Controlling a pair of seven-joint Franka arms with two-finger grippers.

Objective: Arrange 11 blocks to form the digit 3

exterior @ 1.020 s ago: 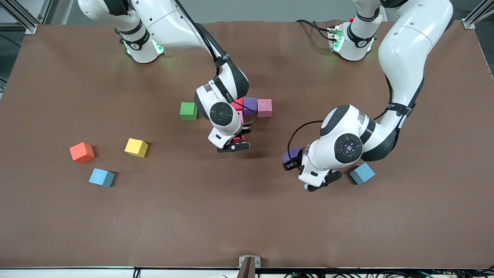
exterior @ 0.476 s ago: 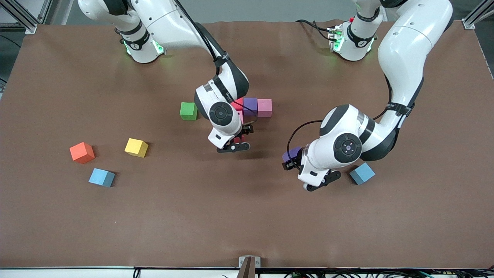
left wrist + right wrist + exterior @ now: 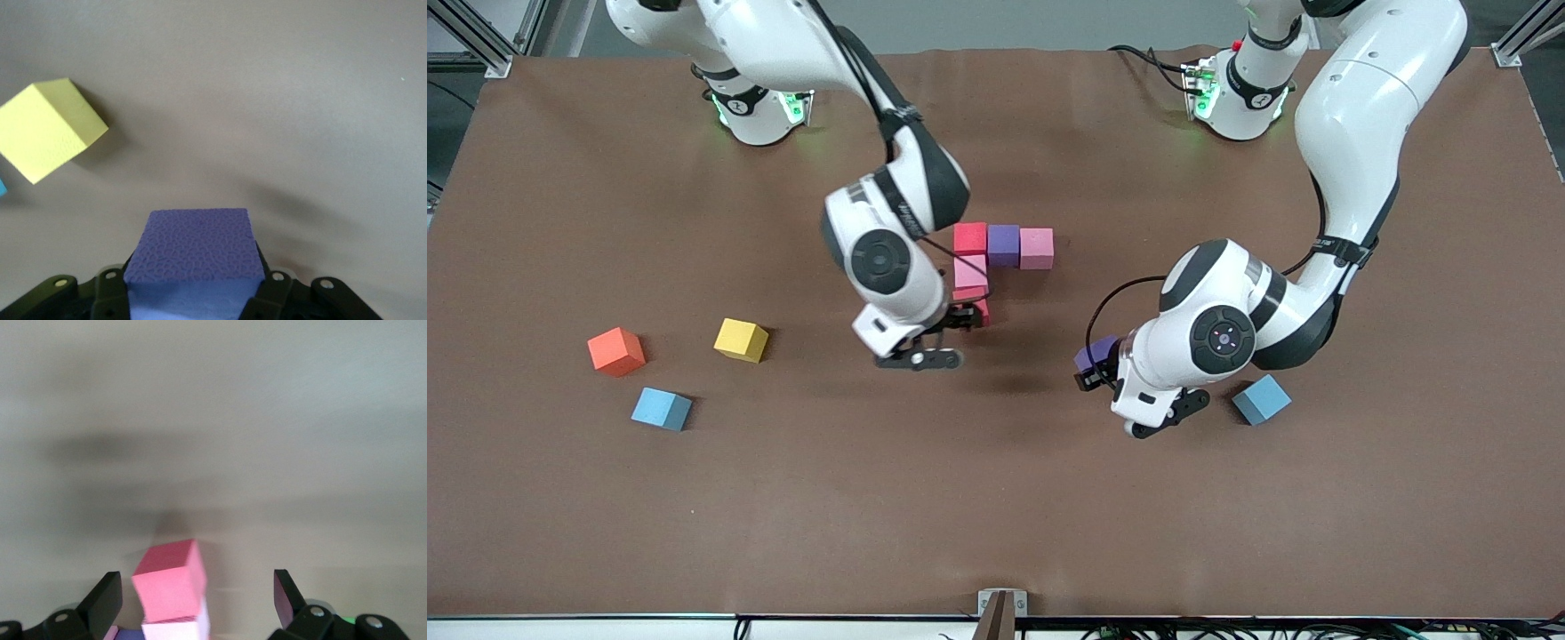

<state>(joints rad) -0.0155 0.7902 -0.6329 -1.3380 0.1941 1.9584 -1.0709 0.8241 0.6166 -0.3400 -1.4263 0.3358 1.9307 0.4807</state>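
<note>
Nearest the camera: blue block (image 3: 662, 409) toward the right arm's end; second blue (image 3: 1261, 399) at 3 o'clock of the left gripper (image 3: 193, 267), near it; left gripper pinched narrow on the purple block (image 3: 193, 250), clear of the table.

Farther up: orange cube (image 3: 615, 351) at 11 o'clock of the first blue, yellow block (image 3: 741, 340) at 2 o'clock of it.

Then right gripper (image 3: 193, 595), spread wide and empty, high over the red block (image 3: 980, 306); red touching the pink (image 3: 970, 271) at its 12 o'clock; farthest, a row of red, purple, pink.

Five laid, by the look of it.

Risks, as judged: arms meeting if the purple comes in at 10 o'clock before the right one clears; purple nudging neighbours on set-down.
</note>
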